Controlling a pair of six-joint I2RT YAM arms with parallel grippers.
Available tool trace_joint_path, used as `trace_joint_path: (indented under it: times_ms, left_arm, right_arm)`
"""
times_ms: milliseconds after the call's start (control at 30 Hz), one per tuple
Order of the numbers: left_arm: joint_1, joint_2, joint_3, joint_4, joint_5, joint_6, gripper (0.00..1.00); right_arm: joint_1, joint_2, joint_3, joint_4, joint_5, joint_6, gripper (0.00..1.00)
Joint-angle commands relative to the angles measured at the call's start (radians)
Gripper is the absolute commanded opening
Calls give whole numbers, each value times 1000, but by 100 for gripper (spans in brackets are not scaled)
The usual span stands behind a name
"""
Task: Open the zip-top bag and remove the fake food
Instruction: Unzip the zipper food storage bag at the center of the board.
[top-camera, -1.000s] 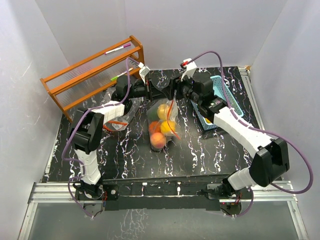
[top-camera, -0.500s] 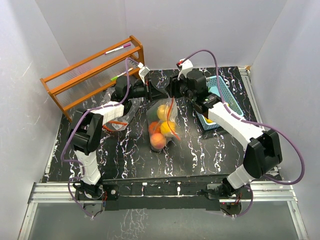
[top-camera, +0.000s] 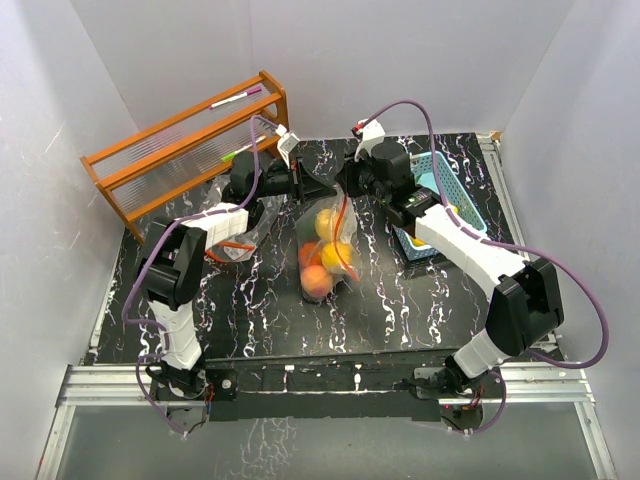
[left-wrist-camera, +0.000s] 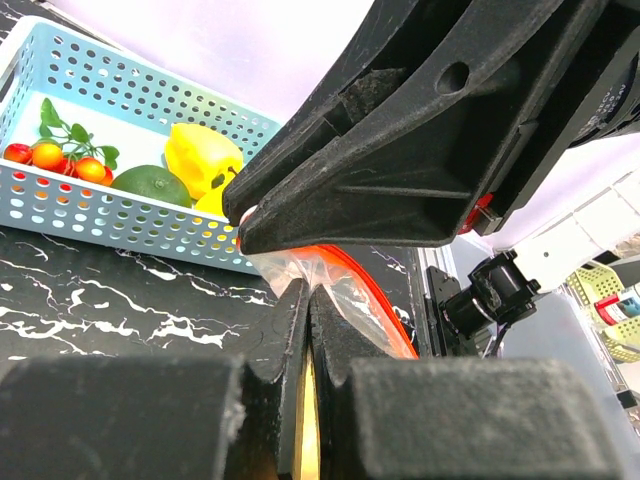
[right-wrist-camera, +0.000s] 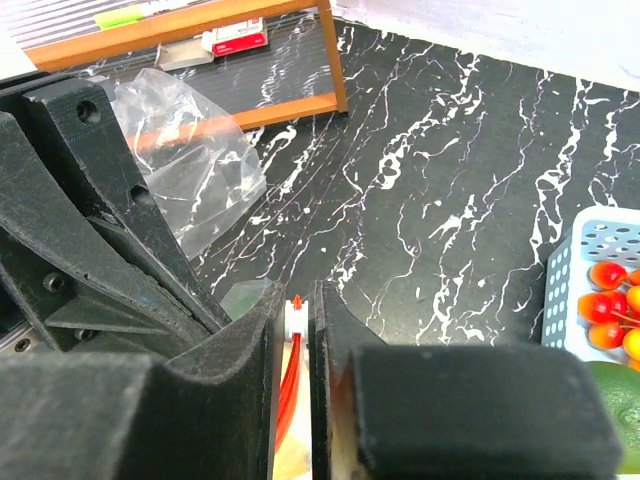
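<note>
The clear zip-top bag (top-camera: 340, 215) with an orange zip lies mid-table. It holds fake food (top-camera: 318, 280): yellow, orange and peach fruits. My left gripper (top-camera: 327, 188) is shut on the bag's top edge; in the left wrist view its jaws (left-wrist-camera: 306, 290) pinch clear plastic (left-wrist-camera: 345, 290) beside the orange zip. My right gripper (top-camera: 346, 187) meets it from the right. In the right wrist view its jaws (right-wrist-camera: 297, 305) are shut on the white zip slider (right-wrist-camera: 297, 318). The two grippers are nearly touching.
A blue basket (top-camera: 455, 195) at back right holds more fake food: a yellow pepper (left-wrist-camera: 200, 160), a green fruit and small red ones. A second, crumpled clear bag (top-camera: 238, 232) lies left. An orange rack (top-camera: 190, 140) with marker pens stands at back left.
My right gripper has moved left, up to the left gripper at the bag's top. The left arm and the bag have barely moved.
</note>
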Motion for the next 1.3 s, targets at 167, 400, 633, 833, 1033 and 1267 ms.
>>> trace_joint_path:
  times_ms: [167, 400, 633, 833, 1033, 1267]
  left_arm:
    - [8, -35, 0, 59, 30, -15, 26]
    - [48, 22, -4, 323, 89, -223, 58]
    - [90, 17, 1, 461, 102, -320, 75]
    - [132, -55, -6, 405, 85, -269, 86]
    - [135, -113, -32, 267, 3, -142, 87]
    - [136, -28, 23, 478, 2, -337, 82]
  right_arm:
    - [-1, -73, 21, 73, -6, 16, 7]
    - [-72, -111, 2, 169, -265, 90, 7]
    - [-94, -84, 68, 192, -378, 124, 7]
    - [-101, -33, 163, 200, -487, 174, 7]
    - [-102, -51, 81, 371, -612, 282, 8]
    - [-101, -89, 25, 397, -591, 267, 8]
